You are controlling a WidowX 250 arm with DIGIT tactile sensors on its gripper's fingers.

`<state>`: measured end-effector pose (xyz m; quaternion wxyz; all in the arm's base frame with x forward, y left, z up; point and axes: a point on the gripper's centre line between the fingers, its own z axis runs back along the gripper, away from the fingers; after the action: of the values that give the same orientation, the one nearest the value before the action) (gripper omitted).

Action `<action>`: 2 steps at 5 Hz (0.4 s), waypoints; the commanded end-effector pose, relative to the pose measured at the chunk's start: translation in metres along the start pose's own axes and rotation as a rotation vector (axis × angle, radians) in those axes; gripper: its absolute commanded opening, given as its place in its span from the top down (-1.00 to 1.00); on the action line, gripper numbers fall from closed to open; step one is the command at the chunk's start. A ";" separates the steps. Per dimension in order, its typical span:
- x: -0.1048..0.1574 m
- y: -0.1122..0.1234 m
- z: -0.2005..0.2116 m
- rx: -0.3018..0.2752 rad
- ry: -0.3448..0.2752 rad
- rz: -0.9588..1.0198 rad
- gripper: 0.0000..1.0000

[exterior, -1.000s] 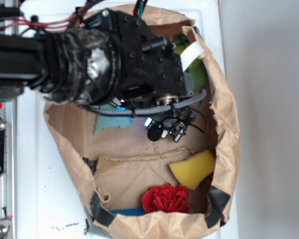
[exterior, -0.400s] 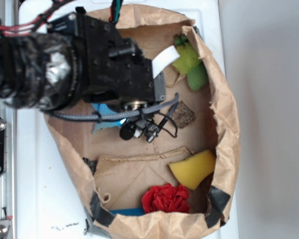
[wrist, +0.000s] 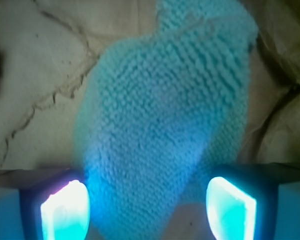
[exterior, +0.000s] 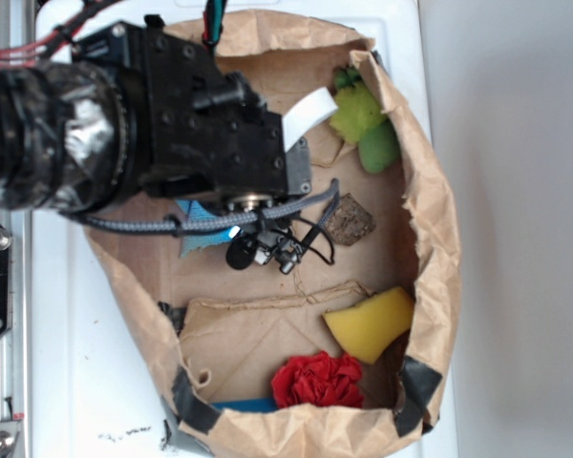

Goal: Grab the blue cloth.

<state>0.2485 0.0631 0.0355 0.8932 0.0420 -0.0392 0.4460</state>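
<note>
One corner of the blue cloth (exterior: 199,233) shows under the arm inside the paper bag (exterior: 430,239) in the exterior view; wrist view: gripper (wrist: 149,207) wide open astride the soft, light, knitted fabric, likely best pinched at its bunched middle.

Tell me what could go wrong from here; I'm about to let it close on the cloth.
The tool is open, with the blue cloth lying between its fingers. The cloth lies flat on the wrinkled paper bag, so the fingers might pinch paper too, or grip only a few stitches and slip off.
</note>
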 end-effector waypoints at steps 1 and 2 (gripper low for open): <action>0.012 -0.004 0.003 -0.023 -0.056 0.026 -1.00; 0.016 -0.008 -0.003 -0.017 -0.073 0.041 -1.00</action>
<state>0.2568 0.0665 0.0253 0.8851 0.0538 -0.0568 0.4588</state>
